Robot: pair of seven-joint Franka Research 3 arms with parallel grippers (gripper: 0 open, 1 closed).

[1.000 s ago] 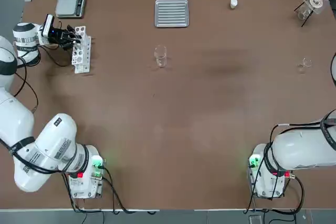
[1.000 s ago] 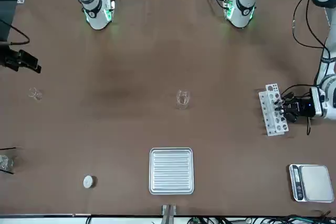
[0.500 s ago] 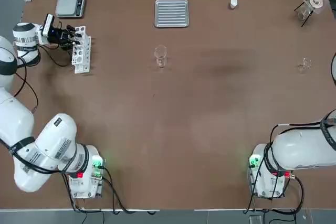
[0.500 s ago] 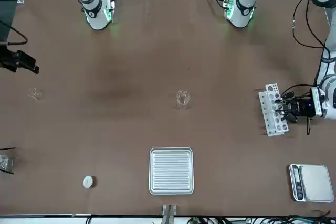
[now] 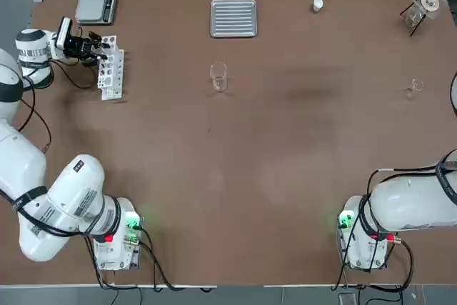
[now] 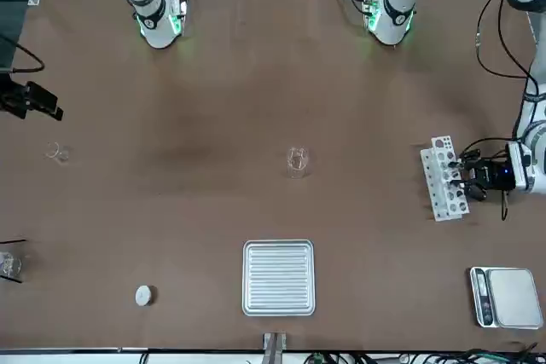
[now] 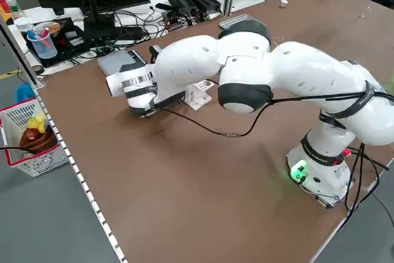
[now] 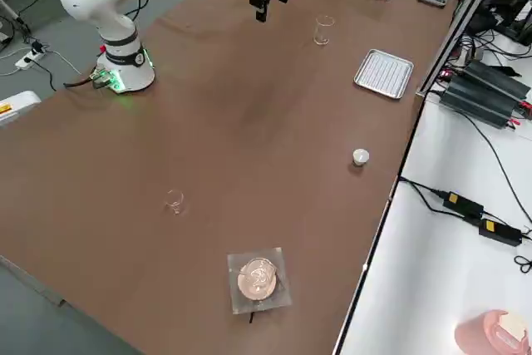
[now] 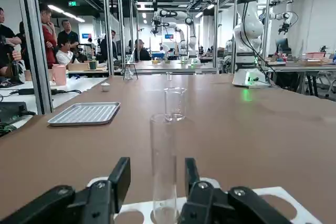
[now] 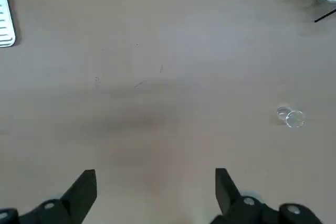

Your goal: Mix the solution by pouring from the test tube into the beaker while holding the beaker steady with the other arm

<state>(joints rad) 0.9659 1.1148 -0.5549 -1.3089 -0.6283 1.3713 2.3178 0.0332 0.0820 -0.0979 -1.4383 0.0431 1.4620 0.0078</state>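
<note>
- Test tube stands upright in the white rack, between the left tool's fingers, which have spread over the last second and now sit narrowly apart, no longer pinching it.
- Letting go, I reckon, means no pour has begun.
- Beaker waits well apart from the rack, mid-table.
- Right tool hangs wide, empty, far from the rack.

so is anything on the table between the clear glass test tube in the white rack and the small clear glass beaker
Nothing visible. From the test tube in the white rack, bare brown table runs to the beaker; the ribbed metal tray lies off to one side.
</note>
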